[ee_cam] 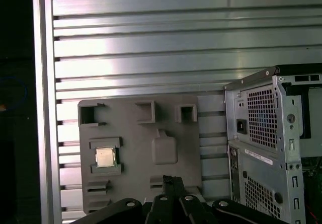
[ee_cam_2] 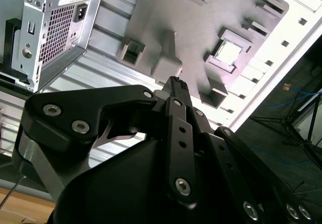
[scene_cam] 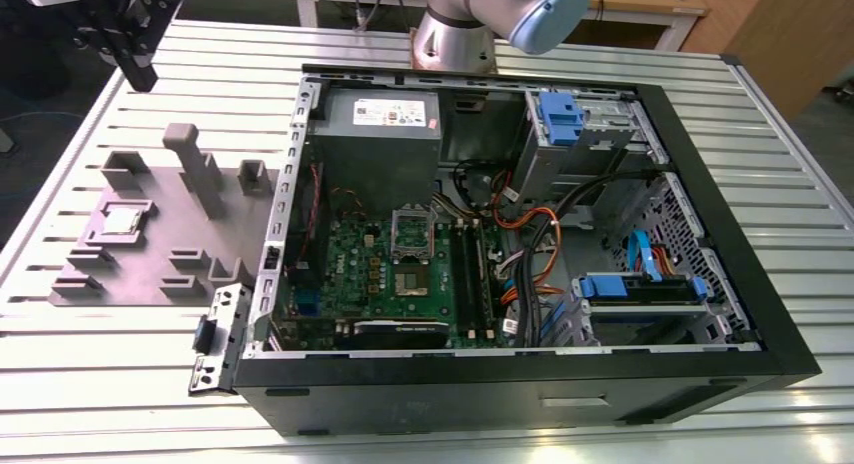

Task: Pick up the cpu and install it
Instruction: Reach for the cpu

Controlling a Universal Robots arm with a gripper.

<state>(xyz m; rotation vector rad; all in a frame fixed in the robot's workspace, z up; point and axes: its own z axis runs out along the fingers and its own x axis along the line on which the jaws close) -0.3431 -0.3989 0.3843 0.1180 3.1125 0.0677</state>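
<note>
A slatted aluminium table (scene_cam: 747, 134) carries an open black computer case (scene_cam: 721, 314). By the table's edge at the exterior view's left lies a grey-purple moulded plate (scene_cam: 147, 274). The black gripper (scene_cam: 139, 76) hangs high over the plate's far edge, pointing down, fingers pressed together on nothing. The small silver square cpu (scene_cam: 123, 219) lies in a plate recess, well apart from the gripper.

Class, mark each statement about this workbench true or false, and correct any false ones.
1. The cpu lies in a recess of the moulded plate. True.
2. The gripper holds the cpu. False: the gripper is shut on nothing, up and away from the cpu.
3. The computer case lies open, its board showing. True.
4. The plate sits inside the case. False: it lies on the slatted table, beside the case at the exterior view's left.
</note>
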